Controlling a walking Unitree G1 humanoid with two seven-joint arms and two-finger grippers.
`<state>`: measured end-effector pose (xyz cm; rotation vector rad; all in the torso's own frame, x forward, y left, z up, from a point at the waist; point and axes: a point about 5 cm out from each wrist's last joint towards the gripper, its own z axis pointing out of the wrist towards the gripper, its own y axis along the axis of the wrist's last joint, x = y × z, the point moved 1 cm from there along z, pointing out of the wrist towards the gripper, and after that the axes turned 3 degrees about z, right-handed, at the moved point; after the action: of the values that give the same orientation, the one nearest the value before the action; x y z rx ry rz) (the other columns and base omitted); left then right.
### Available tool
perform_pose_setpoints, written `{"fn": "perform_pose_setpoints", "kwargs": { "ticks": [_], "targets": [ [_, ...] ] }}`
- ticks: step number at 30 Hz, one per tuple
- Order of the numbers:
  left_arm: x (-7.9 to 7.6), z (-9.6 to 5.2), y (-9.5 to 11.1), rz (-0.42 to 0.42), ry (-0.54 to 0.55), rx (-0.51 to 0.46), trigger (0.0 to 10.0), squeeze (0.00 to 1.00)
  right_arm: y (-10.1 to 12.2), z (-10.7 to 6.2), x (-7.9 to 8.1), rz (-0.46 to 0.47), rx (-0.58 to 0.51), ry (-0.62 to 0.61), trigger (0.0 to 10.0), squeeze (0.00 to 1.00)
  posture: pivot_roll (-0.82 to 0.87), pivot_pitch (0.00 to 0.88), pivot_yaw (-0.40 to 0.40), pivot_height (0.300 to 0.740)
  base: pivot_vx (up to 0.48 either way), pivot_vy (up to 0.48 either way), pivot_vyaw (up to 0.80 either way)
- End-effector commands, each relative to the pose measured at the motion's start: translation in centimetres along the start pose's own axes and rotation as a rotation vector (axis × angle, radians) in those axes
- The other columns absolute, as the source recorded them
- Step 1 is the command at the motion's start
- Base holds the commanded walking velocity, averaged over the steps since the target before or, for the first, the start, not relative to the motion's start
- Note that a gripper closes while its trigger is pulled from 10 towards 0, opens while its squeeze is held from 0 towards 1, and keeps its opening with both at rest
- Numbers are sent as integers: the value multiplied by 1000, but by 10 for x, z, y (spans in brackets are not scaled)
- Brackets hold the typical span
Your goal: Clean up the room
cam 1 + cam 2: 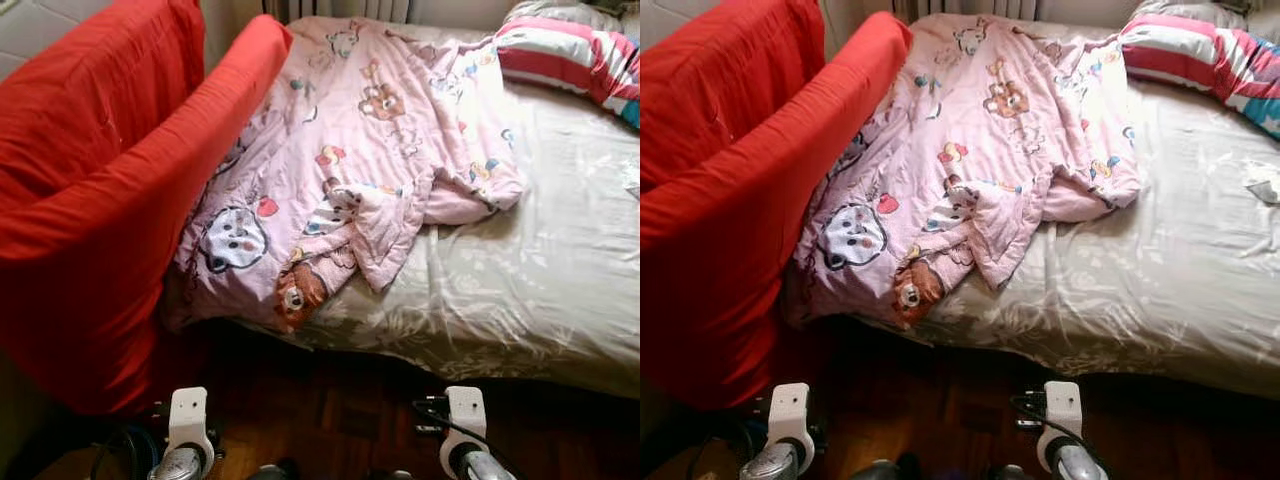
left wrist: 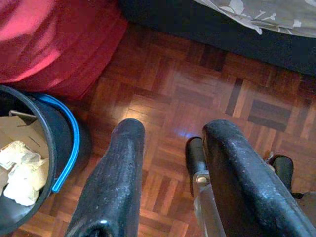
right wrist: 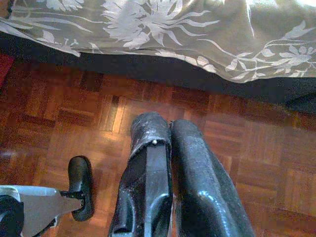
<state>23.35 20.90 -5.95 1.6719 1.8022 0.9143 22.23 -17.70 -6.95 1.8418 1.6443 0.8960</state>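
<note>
— Blanket (image 1: 350, 150)? Pink, rumpled, centre frame on the bed (image 1: 560, 270), beside the red sofa (image 1: 90, 200).
— Grippers?
— Left gripper (image 2: 173, 143) fingers apart, near a bucket (image 2: 59, 143); right gripper (image 3: 170, 133) pressed closed, empty, over the floor (image 3: 256, 153).

Red armchair (image 1: 90, 200) beside the bed (image 1: 560, 290) — parquet floor (image 2: 197, 94) below

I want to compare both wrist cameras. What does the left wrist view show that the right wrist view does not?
Left wrist view alone: the open left gripper, a black bucket with a blue handle holding crumpled paper, and red fabric. Right wrist view alone: the shut right gripper. Both share the parquet floor and the floral bedsheet hanging at the bed's edge.
</note>
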Motion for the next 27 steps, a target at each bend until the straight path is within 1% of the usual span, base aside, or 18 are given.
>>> {"fn": "perform_pose_setpoints", "kwargs": {
  "ticks": [1, 2, 7, 10, 12, 13, 14, 16, 19, 21, 25, 27],
  "targets": [
    [2, -3, -11, 2, 4, 39, 10000, 0, -6, -1, 3, 0, 20, 11, 10000, 0, 1, 209, 5, 740, 311, 0, 0],
    [2, -3, -11, 2, 4, 39, 10000, 0, -6, -1, 3, -12, 21, 17, 10000, 0, 1, 209, 5, 740, 315, 0, 0],
    [2, -3, -11, 3, 3, 38, 10000, 0, -7, -2, 4, -11, 16, 28, 10000, 0, 1, 210, 5, 740, 311, 0, 800],
    [2, -3, -11, 2, 3, 38, 10000, 0, -8, -3, -2, 19, 17, 13, 10000, 0, 1, 210, 4, 740, 311, 0, 0],
    [2, -3, -11, 3, 2, 38, 10000, 0, -8, -4, -5, 17, 16, 11, 10000, 0, 1, 210, 4, 740, 311, 0, 0],
    [2, -3, -11, 3, 2, 38, 10000, 0, -7, -4, -8, 15, 15, 9, 10000, 0, 1, 210, 4, 740, 311, 0, 0],
    [2, -3, -11, 3, 2, 38, 10000, 0, -7, -6, -15, 16, 13, 1, 10000, 0, -1, 211, 4, 740, 311, 0, 0],
    [2, -3, -11, 3, 1, 38, 10000, 0, -7, -7, -19, 23, 12, -5, 10000, 0, -1, 210, 4, 740, 311, 0, 0],
    [2, -3, -11, 3, 1, 38, 10000, 0, -7, -8, -22, 27, 9, -8, 10000, 0, -1, 210, 4, 740, 312, 0, 0],
    [2, -3, -11, 3, 1, 38, 10000, 0, -8, -7, -17, 31, 4, -2, 10000, 0, 0, 211, 4, 740, 311, 0, 0],
    [2, -3, -11, 3, 2, 38, 10000, 0, -9, -3, 3, 24, 2, 24, 10000, 0, 0, 211, 4, 740, 310, 0, 0],
    [2, -3, -11, 4, 2, 39, 10000, 0, -7, 0, 15, -7, 0, 45, 10000, 0, -1, 213, 4, 740, 311, 0, 0]
  ]
}}
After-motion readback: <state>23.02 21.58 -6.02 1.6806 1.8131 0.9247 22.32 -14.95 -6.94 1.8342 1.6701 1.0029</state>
